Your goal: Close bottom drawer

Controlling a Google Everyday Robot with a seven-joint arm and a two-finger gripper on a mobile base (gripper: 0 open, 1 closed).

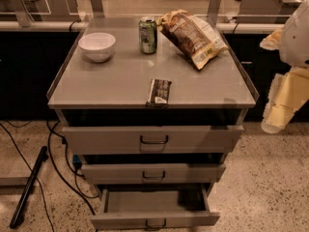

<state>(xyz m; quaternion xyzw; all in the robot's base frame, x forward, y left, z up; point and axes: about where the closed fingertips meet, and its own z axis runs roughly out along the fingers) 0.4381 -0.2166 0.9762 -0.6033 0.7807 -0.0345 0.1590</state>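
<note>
The bottom drawer (154, 219) is the lowest of three grey drawers in a metal cabinet, with a small dark wire handle (155, 224) at the centre of its front panel. It is pulled well out toward me, and its inside (154, 200) looks empty. My gripper (279, 111) hangs at the right edge of the view, pale yellow below a white arm segment (297, 33). It is to the right of the cabinet and higher than its top, well above and apart from the bottom drawer.
The top drawer (152, 139) and middle drawer (153, 173) stand slightly out. On the cabinet top (120, 81) are a white bowl (97, 46), a green can (147, 35), a chip bag (190, 35) and a dark snack bar (159, 92). Cables (58, 163) and a black bar (29, 187) lie on the floor at the left.
</note>
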